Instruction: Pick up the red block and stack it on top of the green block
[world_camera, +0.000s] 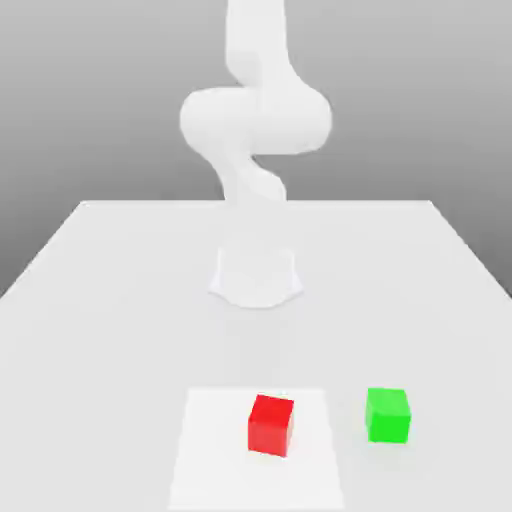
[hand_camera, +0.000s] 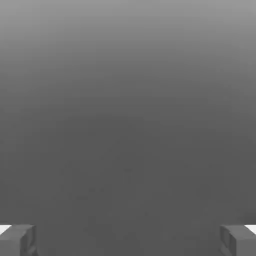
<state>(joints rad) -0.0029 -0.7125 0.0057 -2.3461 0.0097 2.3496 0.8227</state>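
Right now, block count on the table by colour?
Red block: 1
Green block: 1
Total: 2

From my remote seat, the table (world_camera: 120, 300) carried everything. The arm (world_camera: 255, 120) rose from its base (world_camera: 256, 278) near the table's middle, behind both blocks. The red block (world_camera: 271, 425) sat on a flat pad (world_camera: 210, 450) at the near edge. The green block (world_camera: 388, 415) stood on the bare tabletop, off the pad, toward the exterior view's right of the red block, apart from it.
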